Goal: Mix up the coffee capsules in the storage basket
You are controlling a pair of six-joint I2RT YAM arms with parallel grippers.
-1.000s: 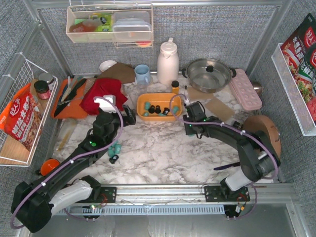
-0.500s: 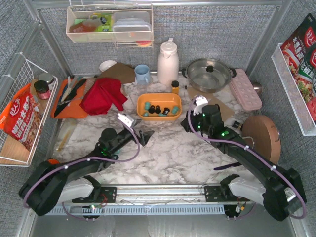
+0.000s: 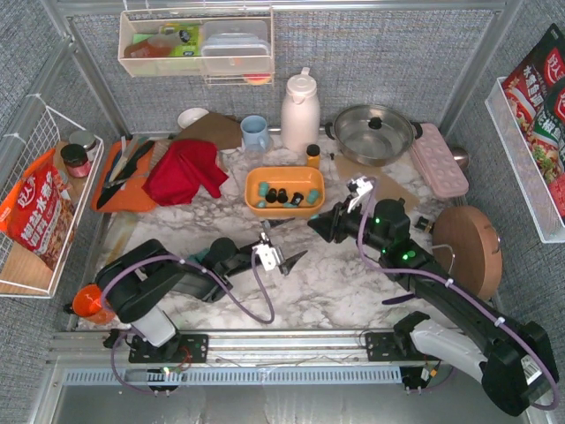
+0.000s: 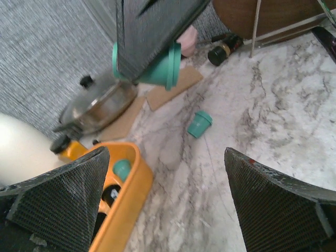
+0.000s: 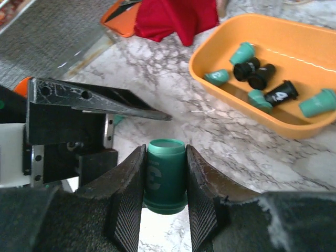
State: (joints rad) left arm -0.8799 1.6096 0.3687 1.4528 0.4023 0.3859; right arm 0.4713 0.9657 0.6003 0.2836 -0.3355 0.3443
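The orange-yellow storage basket [image 3: 284, 176] sits mid-table and holds several teal and black coffee capsules [image 3: 279, 196]. It also shows in the right wrist view [image 5: 294, 126] and the left wrist view [image 4: 128, 195]. My right gripper [image 3: 320, 225] hovers just in front of the basket's right corner, shut on an upright teal capsule [image 5: 165, 178], which also shows in the left wrist view [image 4: 158, 67]. My left gripper [image 3: 284, 247] is open and empty, low over the marble, facing the right gripper. One loose teal capsule [image 4: 199, 124] lies on the table beyond it.
A red cloth [image 3: 184, 170] and an orange cutting board [image 3: 132, 181] lie left of the basket. A white thermos [image 3: 300, 110], blue mug [image 3: 254, 132], steel pot [image 3: 372, 132], pink tray [image 3: 439, 159] and small bottle [image 3: 312, 155] stand behind. A round wooden board [image 3: 468, 247] is at right.
My left arm has swung down and right from beside the basket, now lying low with its jaws open. My right gripper has risen and moved slightly toward the left gripper.
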